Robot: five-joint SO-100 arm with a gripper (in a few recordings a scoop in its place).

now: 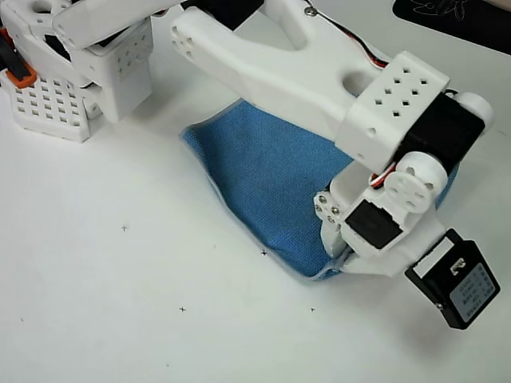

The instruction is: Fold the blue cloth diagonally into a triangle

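- Gripper [334, 257] down at the lower right corner of the blue cloth [267, 187], both fingers visible, tips closed together at the cloth's edge; cannot tell whether clamped on the fabric or loose.
- Pale edging of the cloth curled up right at the gripper's tip, touching it.
- Black camera module [463, 279] just off the cloth's lower right corner, beyond the gripper.
- White arm [279, 60] stretched across the cloth's upper right part, covering it.
- Cloth spread on the white table [120, 303], left corner pointing toward the upper left, long lower edge running diagonally down to the gripper.
- White perforated base [48, 104] well apart from the cloth, up and to its left.
- Small black cross marks [182, 309] on the table below and left of the cloth.
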